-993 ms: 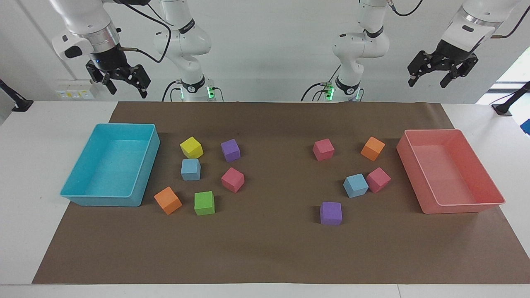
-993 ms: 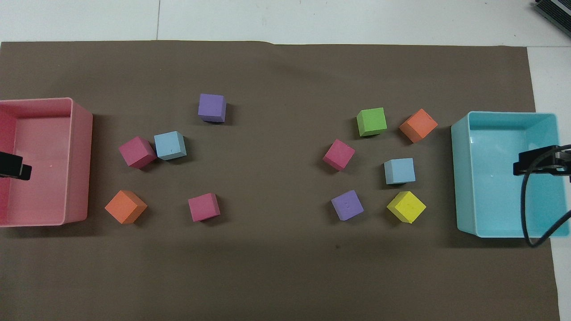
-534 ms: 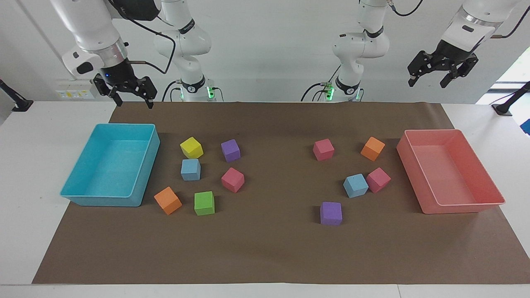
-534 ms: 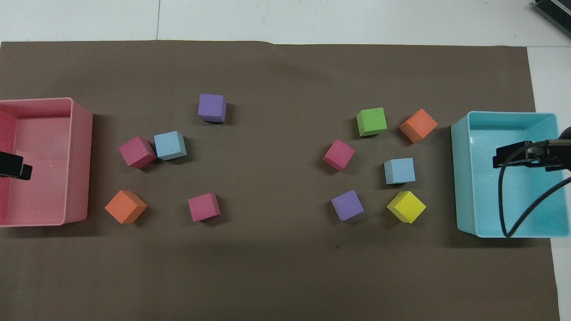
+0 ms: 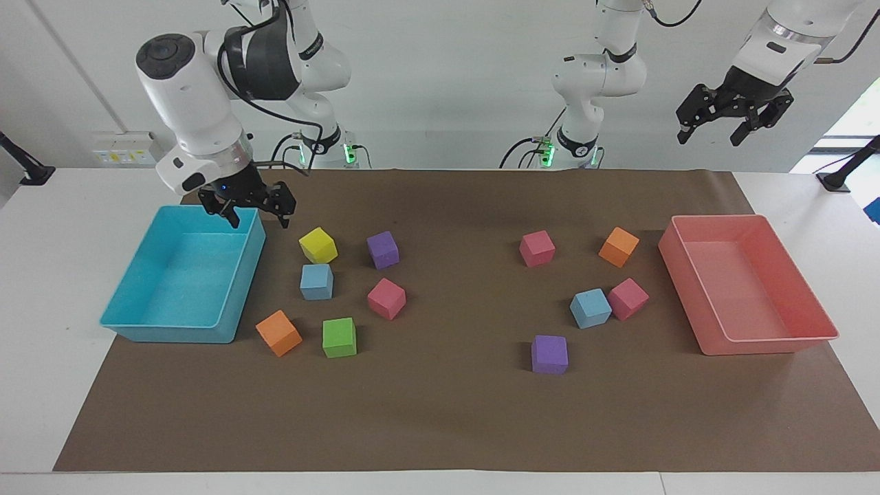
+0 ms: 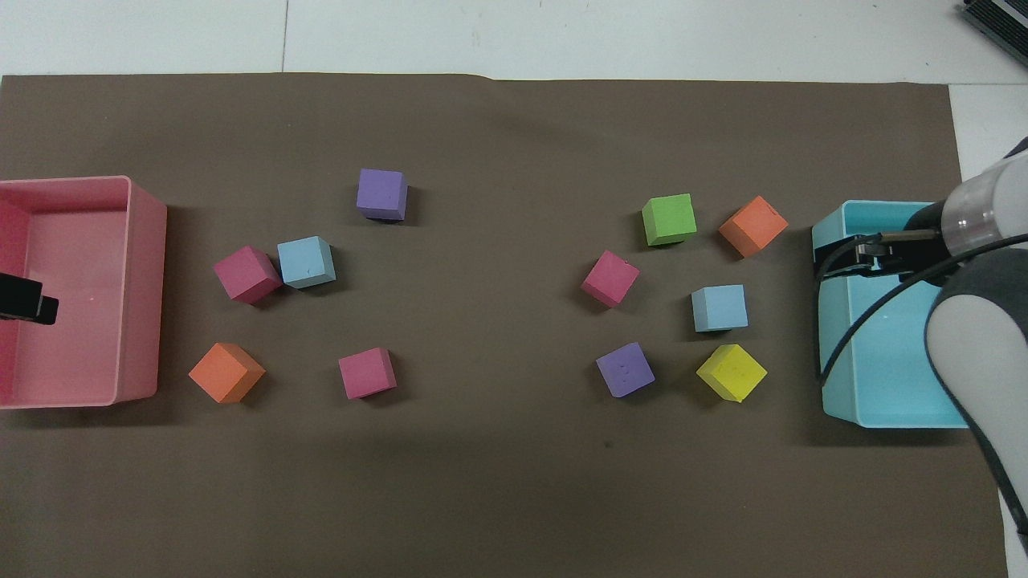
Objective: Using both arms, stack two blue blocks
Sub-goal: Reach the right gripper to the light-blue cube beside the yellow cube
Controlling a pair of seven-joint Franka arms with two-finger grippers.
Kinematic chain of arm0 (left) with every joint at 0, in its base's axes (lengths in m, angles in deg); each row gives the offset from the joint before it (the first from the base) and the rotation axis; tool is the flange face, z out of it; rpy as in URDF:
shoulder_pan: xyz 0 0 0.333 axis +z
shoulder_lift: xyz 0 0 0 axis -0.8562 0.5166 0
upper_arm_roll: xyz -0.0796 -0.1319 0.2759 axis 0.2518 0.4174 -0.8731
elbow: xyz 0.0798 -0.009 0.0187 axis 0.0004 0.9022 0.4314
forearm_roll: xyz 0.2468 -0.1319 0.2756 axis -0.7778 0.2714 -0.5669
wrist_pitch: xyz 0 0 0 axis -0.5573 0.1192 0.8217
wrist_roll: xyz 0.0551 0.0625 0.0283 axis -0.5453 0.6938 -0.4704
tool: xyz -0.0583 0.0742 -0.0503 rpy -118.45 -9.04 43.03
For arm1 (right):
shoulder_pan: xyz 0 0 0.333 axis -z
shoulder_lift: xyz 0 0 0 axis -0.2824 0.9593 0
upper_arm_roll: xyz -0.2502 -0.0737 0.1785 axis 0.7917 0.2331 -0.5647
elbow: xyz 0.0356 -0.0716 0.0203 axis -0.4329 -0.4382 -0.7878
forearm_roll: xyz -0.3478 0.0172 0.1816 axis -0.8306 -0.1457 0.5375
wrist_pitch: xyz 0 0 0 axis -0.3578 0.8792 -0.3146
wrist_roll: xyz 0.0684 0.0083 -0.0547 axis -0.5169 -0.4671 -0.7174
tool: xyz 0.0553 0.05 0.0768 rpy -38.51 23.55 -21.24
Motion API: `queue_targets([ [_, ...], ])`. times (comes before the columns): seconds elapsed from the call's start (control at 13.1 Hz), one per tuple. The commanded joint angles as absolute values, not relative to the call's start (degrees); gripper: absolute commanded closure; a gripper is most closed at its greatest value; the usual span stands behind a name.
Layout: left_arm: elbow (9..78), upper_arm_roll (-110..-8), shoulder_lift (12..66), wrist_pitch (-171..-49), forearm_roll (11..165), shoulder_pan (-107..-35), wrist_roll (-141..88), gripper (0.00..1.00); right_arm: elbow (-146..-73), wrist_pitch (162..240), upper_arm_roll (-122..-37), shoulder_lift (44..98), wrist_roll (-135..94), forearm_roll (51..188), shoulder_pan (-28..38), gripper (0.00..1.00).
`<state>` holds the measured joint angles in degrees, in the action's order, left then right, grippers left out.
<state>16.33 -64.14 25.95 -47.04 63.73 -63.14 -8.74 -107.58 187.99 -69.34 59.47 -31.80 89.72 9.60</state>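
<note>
One blue block (image 5: 317, 281) (image 6: 720, 307) lies toward the right arm's end, beside a yellow cube (image 5: 317, 245). The other blue block (image 5: 590, 308) (image 6: 306, 262) lies toward the left arm's end and touches a pink cube (image 5: 628, 298). My right gripper (image 5: 259, 220) (image 6: 835, 258) is open and empty, well above the rim of the turquoise tray (image 5: 172, 328) on its side toward the cubes. My left gripper (image 5: 708, 137) (image 6: 28, 299) is open and empty. It waits high over the pink tray (image 5: 770, 346).
Around the first blue block lie purple (image 5: 383, 249), pink (image 5: 386, 298), green (image 5: 339, 337) and orange (image 5: 278, 333) cubes. Around the other lie pink (image 5: 537, 248), orange (image 5: 619, 246) and purple (image 5: 549, 354) cubes. A brown mat (image 5: 440, 426) covers the table.
My right arm has swung down and toward the table's middle, from high up by the wall to well above the turquoise tray's rim. The left arm and the cubes have not moved.
</note>
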Motion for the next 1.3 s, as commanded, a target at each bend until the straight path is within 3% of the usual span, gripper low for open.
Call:
queue_targets([
  [0.0,16.97,-64.62,25.04,-46.77,64.34,-63.82,-9.01,0.0,-110.28,193.42,-69.31,61.58,-30.89,90.85,8.67,0.0],
  [0.38,17.06,-64.7,24.96,-46.6,64.26,-63.82,-9.18,0.0,-119.15,204.31,-69.31,63.0,-30.27,91.72,7.62,0.0],
  [1.22,17.32,-64.62,24.6,-46.51,64.34,-63.9,-9.1,0.0,-126.2,217.43,-69.31,68.89,-26.23,93.75,6.65,0.0],
])
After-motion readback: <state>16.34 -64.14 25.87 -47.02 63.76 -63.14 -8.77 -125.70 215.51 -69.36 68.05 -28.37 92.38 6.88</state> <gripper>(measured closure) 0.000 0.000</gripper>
